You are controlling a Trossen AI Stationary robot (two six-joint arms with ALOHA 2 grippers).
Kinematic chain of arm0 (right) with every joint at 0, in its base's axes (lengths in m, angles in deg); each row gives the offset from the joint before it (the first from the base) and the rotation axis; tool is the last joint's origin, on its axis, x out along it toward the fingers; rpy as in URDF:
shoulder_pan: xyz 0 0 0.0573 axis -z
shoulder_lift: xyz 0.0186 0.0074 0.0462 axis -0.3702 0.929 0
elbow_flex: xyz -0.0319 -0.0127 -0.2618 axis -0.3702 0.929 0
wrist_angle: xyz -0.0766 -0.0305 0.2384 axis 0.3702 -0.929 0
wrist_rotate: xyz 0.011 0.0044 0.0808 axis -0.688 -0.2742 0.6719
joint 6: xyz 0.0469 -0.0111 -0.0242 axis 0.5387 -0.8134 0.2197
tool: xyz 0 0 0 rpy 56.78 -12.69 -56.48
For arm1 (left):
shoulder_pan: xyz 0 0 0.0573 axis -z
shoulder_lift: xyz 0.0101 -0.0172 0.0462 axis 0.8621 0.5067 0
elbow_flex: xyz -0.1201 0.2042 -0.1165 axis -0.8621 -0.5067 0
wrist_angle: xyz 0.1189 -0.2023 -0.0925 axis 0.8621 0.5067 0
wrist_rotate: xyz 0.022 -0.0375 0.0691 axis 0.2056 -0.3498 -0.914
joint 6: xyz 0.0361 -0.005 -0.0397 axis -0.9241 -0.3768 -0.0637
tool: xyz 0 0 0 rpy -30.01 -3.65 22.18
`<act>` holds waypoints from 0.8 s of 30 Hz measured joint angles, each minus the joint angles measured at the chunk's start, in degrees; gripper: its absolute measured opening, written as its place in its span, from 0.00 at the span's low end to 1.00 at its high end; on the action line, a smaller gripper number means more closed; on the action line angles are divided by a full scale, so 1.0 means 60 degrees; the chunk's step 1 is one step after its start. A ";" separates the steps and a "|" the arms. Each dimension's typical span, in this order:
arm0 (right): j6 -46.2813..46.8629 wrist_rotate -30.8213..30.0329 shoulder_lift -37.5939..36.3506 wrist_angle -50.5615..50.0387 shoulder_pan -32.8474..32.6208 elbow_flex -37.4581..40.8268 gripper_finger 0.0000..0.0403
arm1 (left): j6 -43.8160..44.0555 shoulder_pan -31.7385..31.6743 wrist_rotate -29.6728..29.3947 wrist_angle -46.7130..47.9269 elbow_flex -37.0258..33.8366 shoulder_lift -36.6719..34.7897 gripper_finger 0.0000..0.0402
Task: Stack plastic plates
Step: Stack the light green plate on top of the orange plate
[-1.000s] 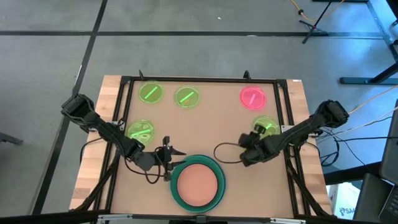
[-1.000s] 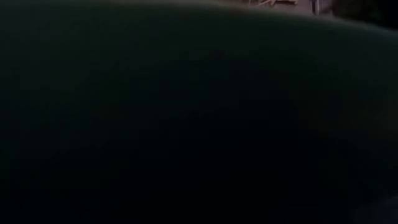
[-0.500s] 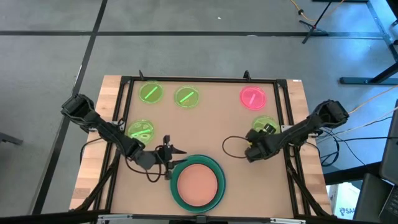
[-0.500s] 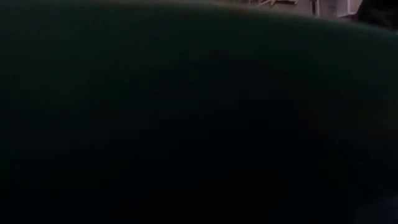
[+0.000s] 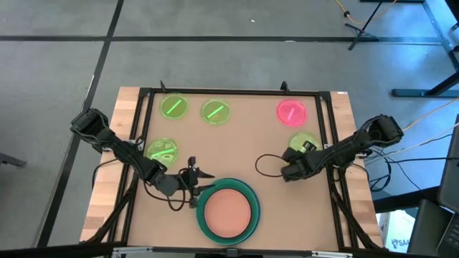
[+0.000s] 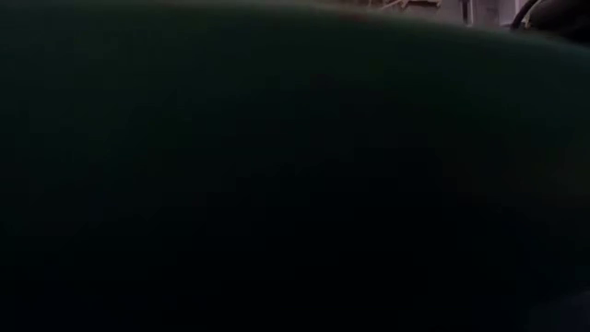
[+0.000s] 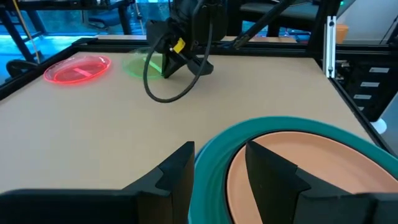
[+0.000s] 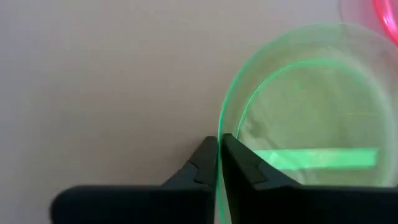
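A salmon-pink plate point(image 5: 231, 213) lies inside a large teal-green plate point(image 5: 204, 229) at the table's near edge. My left gripper point(image 5: 195, 188) is open, its fingers by the teal plate's far-left rim point(image 7: 214, 177). At the right, my right gripper point(image 5: 300, 154) is shut on a small neon-green plate point(image 5: 304, 140), which lies flat on the table. My left gripper has one finger point(image 7: 177, 168) beyond the teal rim and one finger point(image 7: 270, 171) over the rim; I cannot tell whether they touch. My right gripper pinches the neon-green plate's near rim point(image 8: 219, 127) between its two fingers, one inside the plate and one outside. It comes from above, slanting down.
Three more neon-green plates lie at the far left point(image 5: 174, 107), the far middle point(image 5: 216, 111) and the left point(image 5: 163, 150). A pink plate point(image 5: 292, 112) lies at the far right. A black frame point(image 5: 229, 92) rims the table. A close dark surface fills the low view.
My right gripper has moved toward the table's right and far edges, up to the small neon-green plate. The left arm and all plates have kept still.
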 joint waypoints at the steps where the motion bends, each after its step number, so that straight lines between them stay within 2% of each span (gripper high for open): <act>1: -0.0239 -0.0027 0.0000 0.0075 0.0000 -0.0001 0.02 | -0.0005 -0.0021 0.0004 0.0000 0.0000 0.0000 0.34; 6: -0.0834 0.0041 0.0051 0.0624 0.0029 -0.0481 0.04 | 0.0000 -0.0117 -0.0009 0.0000 0.0000 -0.0004 0.34; 10: -0.1914 -0.0171 0.0044 0.1300 -0.0284 -0.1027 0.01 | 0.0046 -0.0101 0.0007 0.0000 0.0000 -0.0004 0.34; 16: -0.4187 -0.0201 0.0036 0.4448 -0.1009 -0.1257 0.00 | 0.0049 -0.0121 0.0006 0.0000 0.0000 -0.0004 0.34; 24: -0.7520 0.0795 0.0097 0.8697 -0.1859 -0.1272 0.00 | 0.0048 -0.0080 0.0004 0.0004 0.0000 -0.0004 0.34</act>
